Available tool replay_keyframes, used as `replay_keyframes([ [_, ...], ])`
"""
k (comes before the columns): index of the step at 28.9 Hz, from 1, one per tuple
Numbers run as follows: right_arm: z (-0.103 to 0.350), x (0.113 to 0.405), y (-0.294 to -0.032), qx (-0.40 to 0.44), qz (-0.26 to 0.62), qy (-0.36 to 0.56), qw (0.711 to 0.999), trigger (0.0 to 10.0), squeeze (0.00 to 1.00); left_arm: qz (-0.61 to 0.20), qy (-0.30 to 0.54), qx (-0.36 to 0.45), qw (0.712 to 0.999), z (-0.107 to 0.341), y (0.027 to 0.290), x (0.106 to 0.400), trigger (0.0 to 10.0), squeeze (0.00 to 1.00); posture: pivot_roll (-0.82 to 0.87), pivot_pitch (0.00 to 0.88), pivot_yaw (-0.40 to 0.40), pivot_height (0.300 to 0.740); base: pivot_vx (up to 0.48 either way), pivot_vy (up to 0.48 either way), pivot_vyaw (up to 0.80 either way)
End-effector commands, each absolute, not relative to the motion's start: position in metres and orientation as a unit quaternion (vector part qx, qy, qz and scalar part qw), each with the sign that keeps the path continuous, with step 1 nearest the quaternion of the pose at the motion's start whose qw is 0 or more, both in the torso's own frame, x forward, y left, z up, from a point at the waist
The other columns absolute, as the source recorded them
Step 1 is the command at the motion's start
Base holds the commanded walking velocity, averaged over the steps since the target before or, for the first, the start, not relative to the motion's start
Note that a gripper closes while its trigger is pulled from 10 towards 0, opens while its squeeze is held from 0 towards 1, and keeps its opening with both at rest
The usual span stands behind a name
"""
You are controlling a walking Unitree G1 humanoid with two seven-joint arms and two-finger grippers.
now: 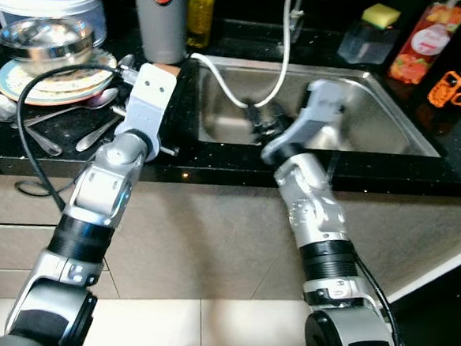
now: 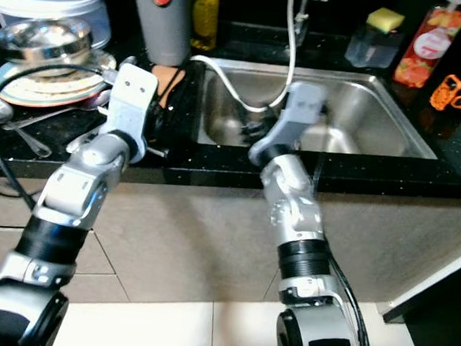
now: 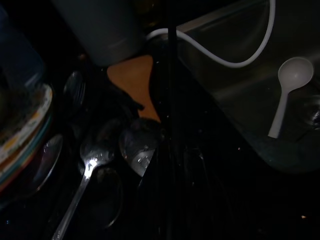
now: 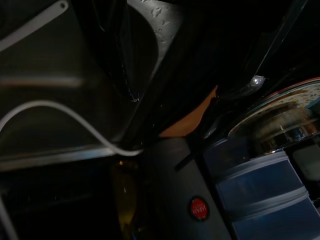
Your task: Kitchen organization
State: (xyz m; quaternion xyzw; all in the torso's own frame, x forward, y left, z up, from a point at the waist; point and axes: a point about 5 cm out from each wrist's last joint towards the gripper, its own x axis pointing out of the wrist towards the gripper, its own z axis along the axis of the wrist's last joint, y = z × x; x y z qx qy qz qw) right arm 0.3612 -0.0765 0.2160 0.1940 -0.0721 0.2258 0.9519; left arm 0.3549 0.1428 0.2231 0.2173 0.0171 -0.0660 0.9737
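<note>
Spoons [image 3: 137,150] beside orange board [image 3: 134,82]; white spoon [image 3: 290,87] in sink [image 1: 384,128].

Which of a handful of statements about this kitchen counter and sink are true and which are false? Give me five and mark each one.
1. A steel bowl sits on top of the stacked plates. True.
2. The white spoon lies on the black counter among the metal spoons. False: it lies inside the sink, seen in the left wrist view.
3. The right arm reaches out over the sink. True.
4. The yellow sponge floats in the sink. False: it rests on a clear container behind the sink.
5. The grey cylinder with a red button stands to the right of the sink. False: it stands at the sink's left rear corner, near the plates.
</note>
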Motion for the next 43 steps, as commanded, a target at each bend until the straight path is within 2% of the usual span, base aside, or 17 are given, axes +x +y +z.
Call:
replay_keyframes([
  [1, 0.216, 0.359, -0.076, 0.217, 0.237, -0.060, 0.945, 10.0, 0.00, -0.069, 0.001, 0.256, 0.964, 0.226, 0.144, 0.358, 10.0, 0.00, 0.17, 0.000, -0.055, 0.740, 0.000, 0.000, 0.00],
  [4, 0.216, 0.353, -0.067, 0.288, 0.271, -0.033, 0.918, 10.0, 0.00, -0.097, -0.042, 0.302, 0.947, 0.232, 0.133, 0.358, 10.0, 0.00, 0.16, 0.000, -0.047, 0.740, 0.000, 0.000, 0.00],
  [8, 0.216, 0.349, -0.066, 0.341, 0.280, -0.025, 0.897, 10.0, 0.00, -0.122, -0.094, 0.307, 0.939, 0.240, 0.120, 0.350, 10.0, 0.00, 0.15, 0.000, -0.047, 0.740, 0.000, 0.000, 0.00],
  [10, 0.214, 0.343, -0.066, 0.391, 0.287, -0.021, 0.874, 10.0, 0.00, -0.124, -0.133, 0.305, 0.935, 0.244, 0.114, 0.340, 10.0, 0.00, 0.16, 0.000, -0.050, 0.740, 0.000, 0.000, 0.00],
  [12, 0.214, 0.343, -0.066, 0.391, 0.287, -0.021, 0.874, 10.0, 0.00, -0.124, -0.133, 0.305, 0.935, 0.244, 0.114, 0.340, 10.0, 0.00, 0.16, 0.000, -0.050, 0.740, 0.000, 0.000, 0.00],
  [15, 0.220, 0.338, -0.070, 0.447, 0.304, -0.030, 0.841, 10.0, 0.00, -0.135, -0.166, 0.319, 0.923, 0.238, 0.111, 0.331, 10.0, 0.00, 0.17, 0.000, -0.059, 0.740, 0.000, 0.000, 0.00],
  [21, 0.231, 0.339, -0.075, 0.471, 0.333, -0.028, 0.817, 10.0, 0.00, -0.173, -0.190, 0.348, 0.902, 0.229, 0.102, 0.320, 10.0, 0.00, 0.18, 0.000, -0.067, 0.740, 0.000, 0.000, 0.00],
  [28, 0.235, 0.333, -0.072, 0.473, 0.356, -0.026, 0.805, 10.0, 0.00, -0.197, -0.187, 0.351, 0.896, 0.224, 0.098, 0.316, 10.0, 0.00, 0.18, 0.000, -0.066, 0.740, 0.000, 0.000, 0.00],
  [36, 0.236, 0.327, -0.066, 0.454, 0.371, -0.025, 0.810, 10.0, 0.00, -0.245, -0.186, 0.339, 0.889, 0.218, 0.085, 0.307, 10.0, 0.00, 0.17, 0.000, -0.061, 0.740, 0.000, 0.000, 0.00],
  [43, 0.236, 0.327, -0.068, 0.451, 0.371, -0.023, 0.811, 10.0, 0.00, -0.252, -0.183, 0.343, 0.886, 0.216, 0.085, 0.306, 10.0, 0.00, 0.17, 0.000, -0.061, 0.740, 0.000, 0.000, 0.00],
])
